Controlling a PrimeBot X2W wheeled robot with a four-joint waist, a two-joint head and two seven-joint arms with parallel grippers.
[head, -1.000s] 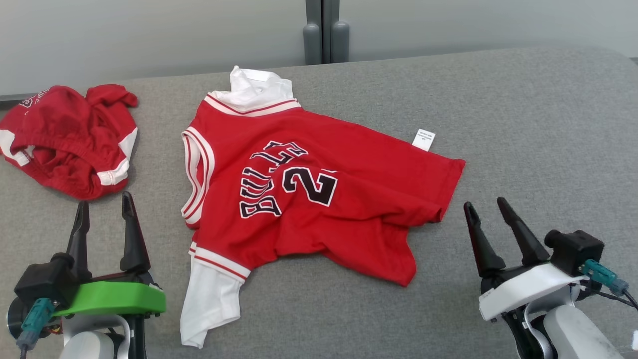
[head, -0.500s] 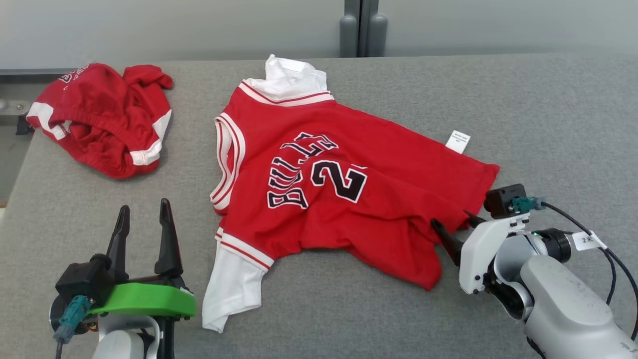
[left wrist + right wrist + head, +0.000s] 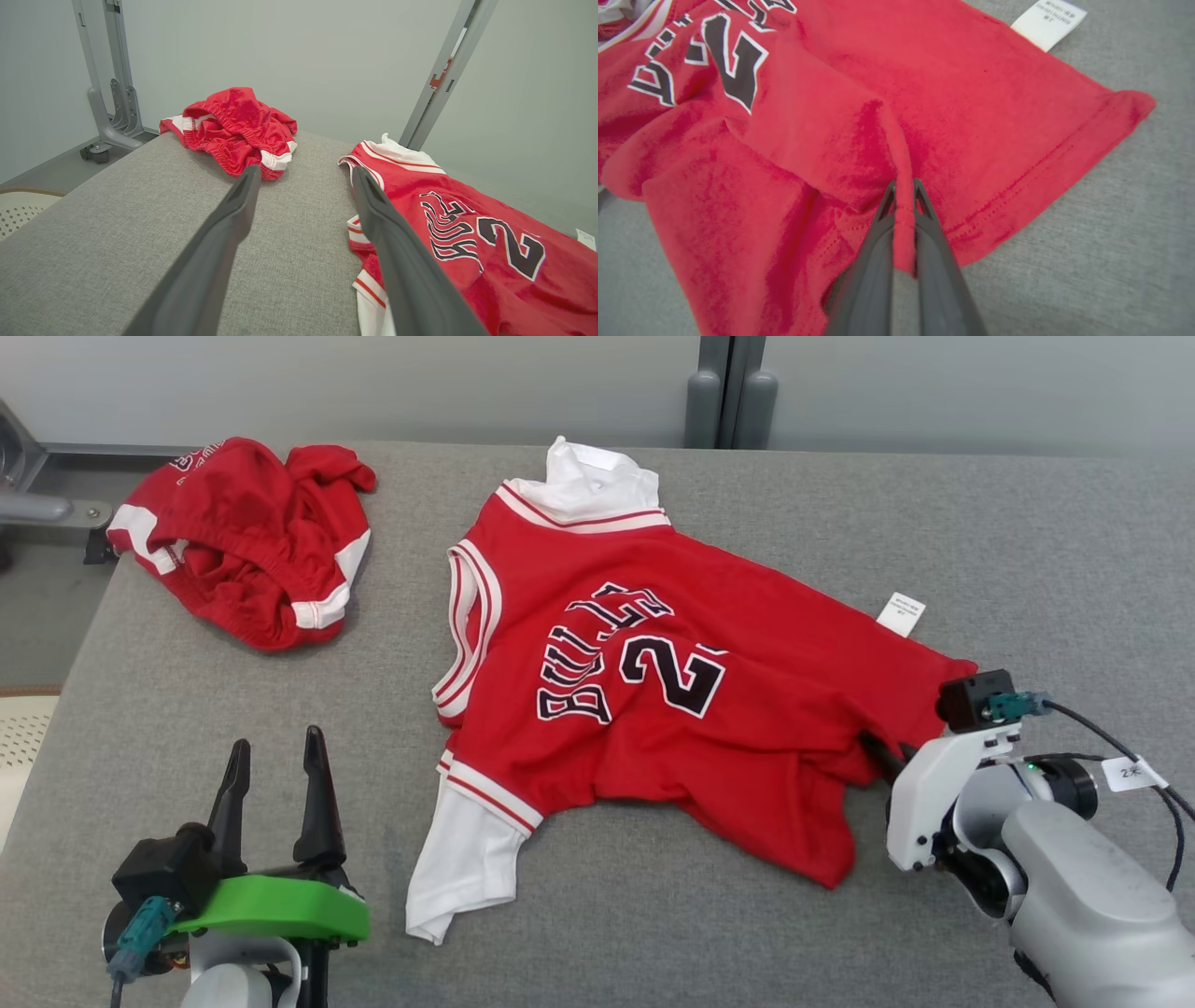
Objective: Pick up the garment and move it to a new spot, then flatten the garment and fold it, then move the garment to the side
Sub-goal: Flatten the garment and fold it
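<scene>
my right gripper [image 3: 903, 198] pinches a fold of the red jersey [image 3: 747, 756] at its hem (jaws nearly together); my left gripper [image 3: 277, 761] hangs wide over the bench [image 3: 934, 523].

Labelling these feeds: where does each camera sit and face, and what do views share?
Head view: on the head, facing down at the grey fabric table; left jaws lower left, right jaws lower right.
Left wrist view: from that wrist, along its open jaws toward crumpled red cloth shorts.
Right wrist view: from that wrist, down its jaws, shut on the red fabric basketball jersey.
Shared: all show the jersey.
</scene>
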